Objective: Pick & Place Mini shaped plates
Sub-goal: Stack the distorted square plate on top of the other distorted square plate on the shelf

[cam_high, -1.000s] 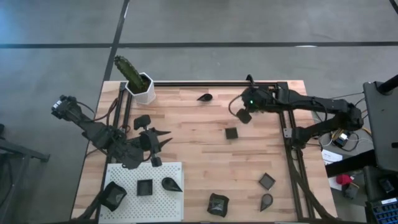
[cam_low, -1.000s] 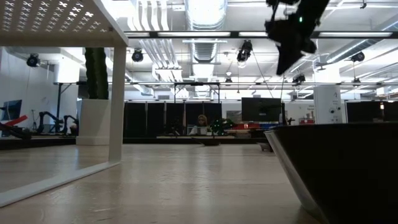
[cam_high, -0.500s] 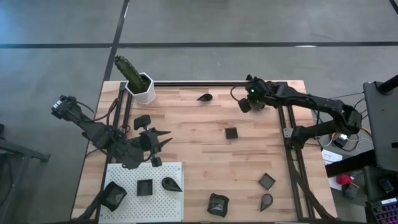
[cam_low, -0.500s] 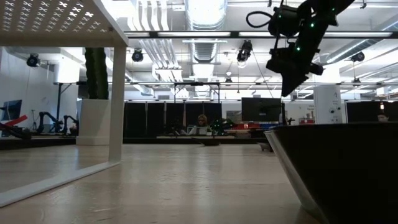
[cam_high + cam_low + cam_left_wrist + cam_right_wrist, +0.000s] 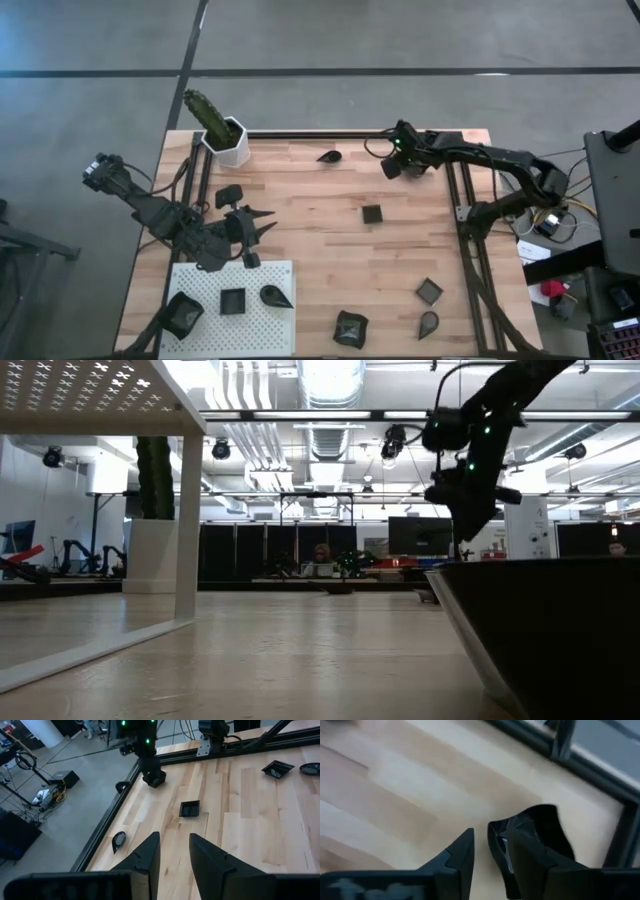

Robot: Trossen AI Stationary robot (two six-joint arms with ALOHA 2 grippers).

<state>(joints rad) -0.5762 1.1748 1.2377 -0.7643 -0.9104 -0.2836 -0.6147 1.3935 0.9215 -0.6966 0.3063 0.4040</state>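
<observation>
My right gripper [image 5: 392, 168] hangs over the table's far right part, pointing steeply down, its fingers apart. A small dark plate [image 5: 545, 827] lies at its tips, partly under one finger; it also shows as a dark square [image 5: 156, 780] in the left wrist view. My left gripper [image 5: 267, 222] waits open above the table's left side, near the white perforated board [image 5: 260, 330]. Three dark plates [image 5: 232, 300] rest on that board. Several more lie loose on the wood: a square one [image 5: 372, 213], a teardrop one [image 5: 328, 156] and others near the front [image 5: 429, 291]. My right gripper comes at the small dark plate from above. One finger [image 5: 530, 855] stands over the plate's hollow and hides part of it; the other finger is clear of the plate's rim [image 5: 492, 840], with bare wood between. Whether the first finger touches the plate, I cannot tell.
A white hexagonal pot with a green cactus [image 5: 228, 140] stands at the far left corner. A black metal frame [image 5: 455, 200] runs along the far and right edges, close to my right gripper. A dark plate [image 5: 540, 630] fills the low view's right foreground.
My right gripper has gone toward the table's far edge and come down, opening over the small dark plate. My left arm has kept still.
</observation>
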